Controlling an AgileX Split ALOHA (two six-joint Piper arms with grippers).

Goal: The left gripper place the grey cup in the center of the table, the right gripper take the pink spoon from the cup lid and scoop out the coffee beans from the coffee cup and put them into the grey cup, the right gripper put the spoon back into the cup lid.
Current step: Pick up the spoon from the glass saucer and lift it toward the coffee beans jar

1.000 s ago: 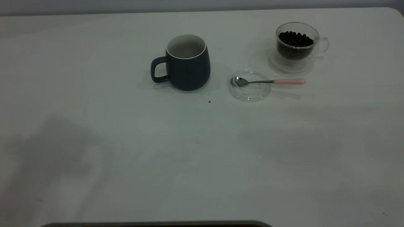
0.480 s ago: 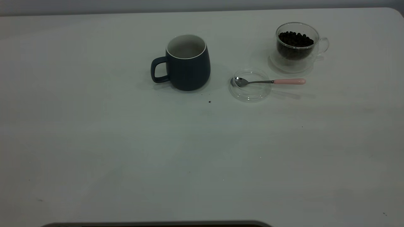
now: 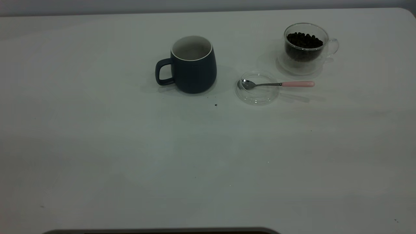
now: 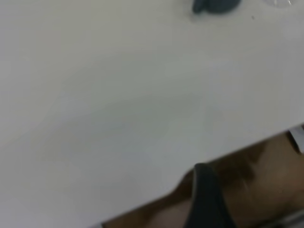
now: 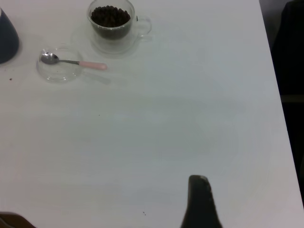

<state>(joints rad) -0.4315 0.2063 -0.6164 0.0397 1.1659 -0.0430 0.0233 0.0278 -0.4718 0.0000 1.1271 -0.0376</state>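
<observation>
The grey cup (image 3: 193, 70) stands upright at the table's (image 3: 208, 156) far middle, handle to the left; its inside looks white and bare. The clear cup lid (image 3: 258, 97) lies to its right with the pink spoon (image 3: 279, 84) across it, bowl in the lid, handle pointing right. The coffee cup (image 3: 304, 52) with coffee beans (image 3: 304, 39) stands behind the lid. Neither gripper shows in the exterior view. My left gripper (image 4: 204, 199) hangs over the table's near edge, far from the grey cup (image 4: 216, 5). My right gripper (image 5: 199, 204) is over bare table, far from the spoon (image 5: 78, 62).
A few dark specks lie on the table in front of the grey cup (image 3: 215, 104). The right wrist view shows the table's right edge (image 5: 280, 95) with dark floor beyond. The left wrist view shows the near edge with brown floor (image 4: 266, 180) below.
A broad shadow on the table's near left one second ago has gone. The cups, the lid and the spoon have not moved.
</observation>
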